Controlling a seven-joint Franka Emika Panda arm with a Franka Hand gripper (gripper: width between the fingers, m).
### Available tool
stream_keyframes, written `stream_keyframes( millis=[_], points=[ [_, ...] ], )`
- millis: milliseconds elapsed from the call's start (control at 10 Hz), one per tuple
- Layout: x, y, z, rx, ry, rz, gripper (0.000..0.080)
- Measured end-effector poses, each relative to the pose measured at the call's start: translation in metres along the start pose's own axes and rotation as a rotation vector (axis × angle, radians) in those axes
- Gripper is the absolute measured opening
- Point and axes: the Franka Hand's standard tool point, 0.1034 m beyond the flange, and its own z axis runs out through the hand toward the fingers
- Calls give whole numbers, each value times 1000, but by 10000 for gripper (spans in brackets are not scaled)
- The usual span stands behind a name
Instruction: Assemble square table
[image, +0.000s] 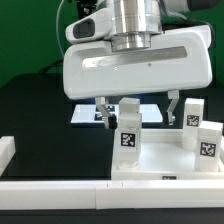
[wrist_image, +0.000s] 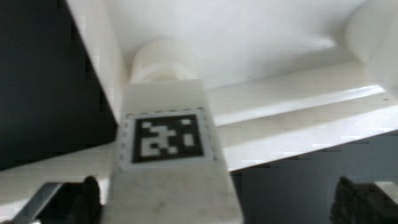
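Observation:
The square table's white slab lies at the exterior view's right front. One chunky tagged leg stands upright at its left corner. Two more tagged legs stand at its right side. My gripper hangs just above the left leg, open, with its fingers on either side. In the wrist view the leg runs between the fingertips, close to one finger and apart from the other, with the slab behind it. My gripper is not closed on the leg.
A long plain white bar runs along the front, with another white block at the exterior view's left. The marker board lies behind the gripper on the black table.

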Motion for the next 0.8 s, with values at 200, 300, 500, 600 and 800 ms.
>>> stream_keyframes(
  millis=[200,300,500,600,800],
  points=[
    [-7,2,3,15,-154,-14,648],
    [-10,12,-1,13,-214,-15,648],
    [-8,19,-7,-12,-259,-45,648],
    [-10,19,-6,-11,-262,-43,634],
    [-9,19,-6,-12,-262,-42,459]
  ],
)
